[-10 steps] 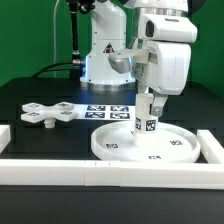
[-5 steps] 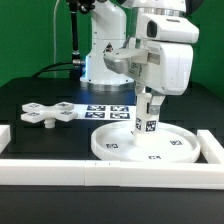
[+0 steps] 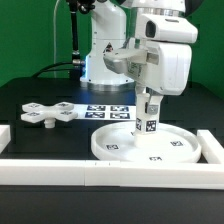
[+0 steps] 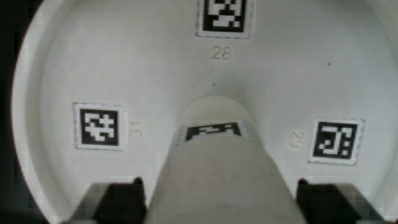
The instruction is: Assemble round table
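The black desk (image 3: 40,135) is fenced by long white border rails (image 3: 100,172) along the edge nearest the exterior camera and up the side edge on the exterior view's right. The large rimmed round disc (image 3: 178,143) (image 4: 107,60) lies flat on the desk, tucked into the corner those two rails form, with its square tags facing up. The marker board (image 3: 100,110) lies flat just beyond the disc, nearer the desk's middle. The cross-shaped base (image 3: 47,112) rests apart from both, toward the desk edge on the exterior view's left. The short cylinder leg (image 3: 146,124) (image 4: 217,160) stands upright with its lower end at the disc's middle; whether it is seated there cannot be told. The end effector (image 3: 147,106) (image 4: 222,195) reaches straight down and pinches the leg's upper part, one finger on each side.
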{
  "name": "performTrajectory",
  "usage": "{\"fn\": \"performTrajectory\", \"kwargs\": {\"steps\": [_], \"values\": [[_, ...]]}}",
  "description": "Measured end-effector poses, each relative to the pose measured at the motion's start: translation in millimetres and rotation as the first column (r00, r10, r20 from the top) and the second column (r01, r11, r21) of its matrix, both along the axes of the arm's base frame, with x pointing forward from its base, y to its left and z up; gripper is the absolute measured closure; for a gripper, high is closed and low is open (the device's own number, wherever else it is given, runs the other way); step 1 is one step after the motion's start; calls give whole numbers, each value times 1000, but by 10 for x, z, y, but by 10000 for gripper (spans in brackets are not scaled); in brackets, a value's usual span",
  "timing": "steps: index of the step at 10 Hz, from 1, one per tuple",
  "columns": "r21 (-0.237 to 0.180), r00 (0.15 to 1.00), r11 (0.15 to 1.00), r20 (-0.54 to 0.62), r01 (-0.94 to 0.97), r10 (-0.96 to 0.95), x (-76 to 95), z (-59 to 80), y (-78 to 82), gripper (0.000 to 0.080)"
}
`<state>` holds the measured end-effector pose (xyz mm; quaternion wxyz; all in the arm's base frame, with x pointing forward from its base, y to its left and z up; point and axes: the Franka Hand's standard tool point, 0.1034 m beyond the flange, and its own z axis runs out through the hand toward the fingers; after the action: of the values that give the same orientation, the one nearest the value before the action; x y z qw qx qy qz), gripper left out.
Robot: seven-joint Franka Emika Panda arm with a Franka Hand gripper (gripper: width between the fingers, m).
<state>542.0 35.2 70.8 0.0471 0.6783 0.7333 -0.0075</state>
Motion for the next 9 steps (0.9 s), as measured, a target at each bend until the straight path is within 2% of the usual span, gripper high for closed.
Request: {"fn": "performTrajectory", "kwargs": {"steps": [2, 3, 6, 9], "values": [[6, 982, 982, 0, 191, -191, -12, -2, 29, 390], [11, 946, 946, 3, 324, -324, -15, 2, 55, 390], [14, 772, 772, -3, 636, -636, -43, 2, 59, 390], [33, 620, 620, 3, 784, -785, -43, 1, 62, 390]]}}
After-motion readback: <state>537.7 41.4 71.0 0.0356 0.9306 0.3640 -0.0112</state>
